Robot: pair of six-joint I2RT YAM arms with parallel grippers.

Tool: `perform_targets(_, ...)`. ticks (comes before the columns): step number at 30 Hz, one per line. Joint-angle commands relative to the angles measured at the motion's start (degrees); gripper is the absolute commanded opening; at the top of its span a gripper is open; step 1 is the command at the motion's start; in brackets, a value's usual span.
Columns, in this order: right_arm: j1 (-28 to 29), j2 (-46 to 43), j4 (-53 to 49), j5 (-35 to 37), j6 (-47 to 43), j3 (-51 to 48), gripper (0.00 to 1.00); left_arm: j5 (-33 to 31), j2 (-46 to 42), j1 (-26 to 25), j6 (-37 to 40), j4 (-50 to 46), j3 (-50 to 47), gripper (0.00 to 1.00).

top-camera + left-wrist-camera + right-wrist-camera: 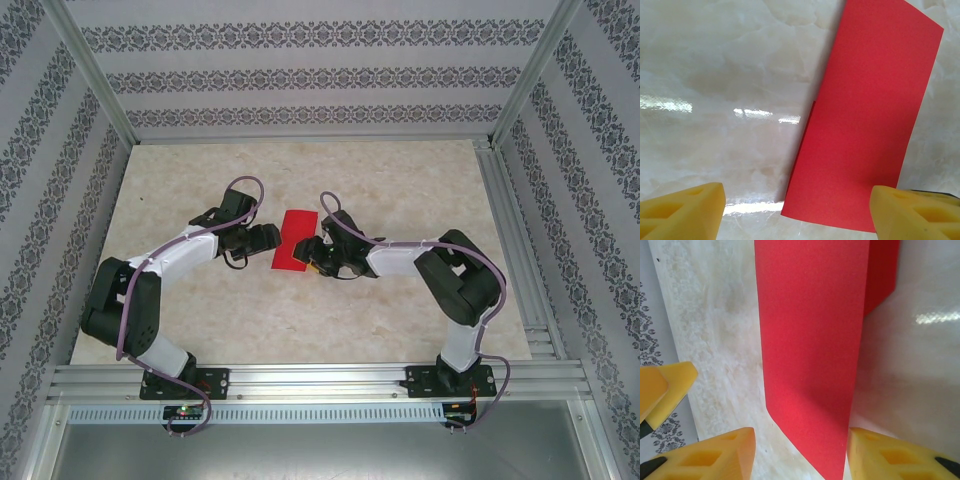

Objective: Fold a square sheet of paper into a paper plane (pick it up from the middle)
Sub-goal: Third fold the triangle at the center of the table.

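The red square sheet of paper (pixel 295 240) lies mid-table folded in half, a long plain rectangle. My left gripper (pixel 268 240) is at its left edge, my right gripper (pixel 318 255) at its near right corner. In the left wrist view the paper (pixel 870 115) runs from the top right down between the yellow fingertips (pixel 682 210); the left gripper (pixel 797 200) is open, its right finger at the paper's near corner. In the right wrist view the paper (pixel 810 350) looks partly lifted. The right gripper (pixel 800 447) stands open around its end, with the right finger (pixel 885 455) at its edge.
The marble tabletop (pixel 200 300) is bounded by aluminium rails, one along the near edge (pixel 320 380) and one on the right (pixel 520 270). Patterned walls (pixel 300 70) enclose the back and sides. A fingertip of the left gripper (pixel 665 390) shows in the right wrist view.
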Motion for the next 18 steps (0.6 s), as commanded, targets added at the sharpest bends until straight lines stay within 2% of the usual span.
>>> perform_targets(1, 0.4, 1.4, 2.7, -0.9, 0.8, 1.5, 0.48, 1.3, -1.6, 0.8, -1.1, 2.7, -0.2, 0.78)
perform_targets(5, 0.2, 1.8, 3.7, -1.2, 1.2, 1.4, 0.35, 1.2, -1.5, 0.8, -0.8, 2.8, -0.2, 0.82)
perform_targets(7, 0.0, 1.0, 2.9, -0.4, 0.3, 1.1, 0.23, 1.3, -1.5, 0.7, 0.0, 2.9, -0.2, 0.83)
perform_targets(9, -0.3, 0.1, 1.1, 0.1, -1.3, 0.9, 0.16, 1.7, -1.1, 0.6, 0.7, 3.2, -0.1, 0.84)
perform_targets(12, -1.2, -1.6, -1.1, -0.7, -3.2, 0.2, 0.08, 3.2, -0.4, 0.2, 1.4, 5.1, -0.2, 0.92)
perform_targets(16, -2.7, -3.8, -6.2, -3.7, -7.2, -0.5, 0.03, 7.0, 1.3, -1.0, 1.6, 9.0, 0.2, 0.93)
perform_targets(18, -3.2, -4.6, -9.2, -5.6, -9.4, -0.6, 0.03, 10.6, 2.8, -1.6, 1.4, 11.9, 0.6, 0.90)
